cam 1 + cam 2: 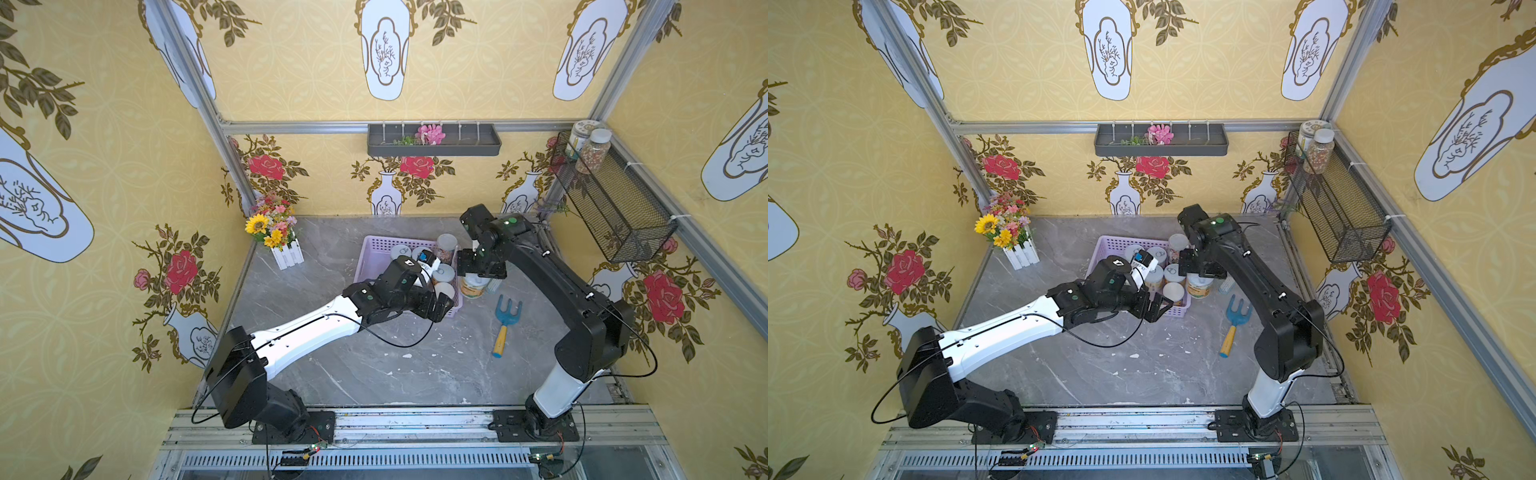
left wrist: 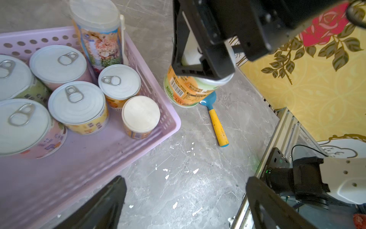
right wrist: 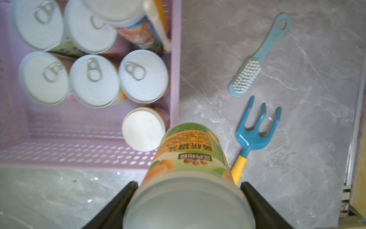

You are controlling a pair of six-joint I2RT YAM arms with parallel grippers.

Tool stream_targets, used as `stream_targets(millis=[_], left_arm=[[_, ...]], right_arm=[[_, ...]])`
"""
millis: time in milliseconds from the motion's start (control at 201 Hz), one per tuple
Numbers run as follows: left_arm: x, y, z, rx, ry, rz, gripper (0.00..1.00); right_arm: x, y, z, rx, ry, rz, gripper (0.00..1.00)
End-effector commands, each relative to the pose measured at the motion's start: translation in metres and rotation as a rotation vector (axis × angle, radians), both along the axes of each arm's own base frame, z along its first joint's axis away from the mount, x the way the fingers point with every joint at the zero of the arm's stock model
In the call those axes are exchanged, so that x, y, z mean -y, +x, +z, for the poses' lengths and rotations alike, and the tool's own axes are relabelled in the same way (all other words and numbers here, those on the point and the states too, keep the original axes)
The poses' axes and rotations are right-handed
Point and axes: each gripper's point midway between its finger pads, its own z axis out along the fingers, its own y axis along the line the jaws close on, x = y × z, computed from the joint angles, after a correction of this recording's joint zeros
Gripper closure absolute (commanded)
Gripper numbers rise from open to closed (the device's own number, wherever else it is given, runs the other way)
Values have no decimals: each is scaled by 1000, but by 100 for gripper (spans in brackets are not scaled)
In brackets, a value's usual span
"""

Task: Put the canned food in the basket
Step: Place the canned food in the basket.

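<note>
A can with an orange-and-green label (image 3: 190, 150) is gripped near its top by the right claw (image 3: 189, 184), a finger pressed to either side. It hangs slightly tilted just outside the short wall of the lilac basket (image 3: 175, 59), near one corner. Its base is clear of the grey marble desk (image 1: 374, 365). Seven other cans (image 2: 77, 101) stand upright inside the basket, packed towards the end nearest the held can. Five show pull-tab lids, one shows a plain white top, and a taller one (image 2: 99, 39) with a cloudy cap stands against the wall. The left claw (image 2: 186, 179) hovers with its fingers spread wide and nothing between them, over the basket's near corner and the bare desk beside it. Just beyond the held can a blue hand rake with a yellow handle (image 3: 257, 128) lies flat on the desk, with a blue brush (image 3: 255, 65) close by. Artificial flowers in a white picket box (image 1: 274, 232) stand at the desk's far corner. A black wire-mesh basket (image 1: 611, 199) holding two jars hangs on the side wall, and a dark grey tray (image 1: 473, 147) on the back wall.
</note>
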Motion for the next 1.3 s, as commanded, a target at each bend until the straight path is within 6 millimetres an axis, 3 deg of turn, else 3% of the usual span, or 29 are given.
stream_targets(millis=[0, 209, 479, 863, 1291], left_arm=[[-16, 0, 4, -42, -63, 46, 0], [-65, 6, -1, -85, -104, 171, 0], [-94, 4, -4, -139, -177, 219, 0], [-104, -1, -15, -161, -168, 226, 0], [-109, 1, -22, -190, -184, 254, 0]], right_arm=[[-31, 5, 5, 33, 40, 7, 28], [-86, 6, -5, 34, 40, 92, 28], [-123, 18, -21, 32, 35, 133, 28], [-133, 31, -50, 5, 21, 127, 29], [-129, 18, -92, -97, 7, 113, 29]])
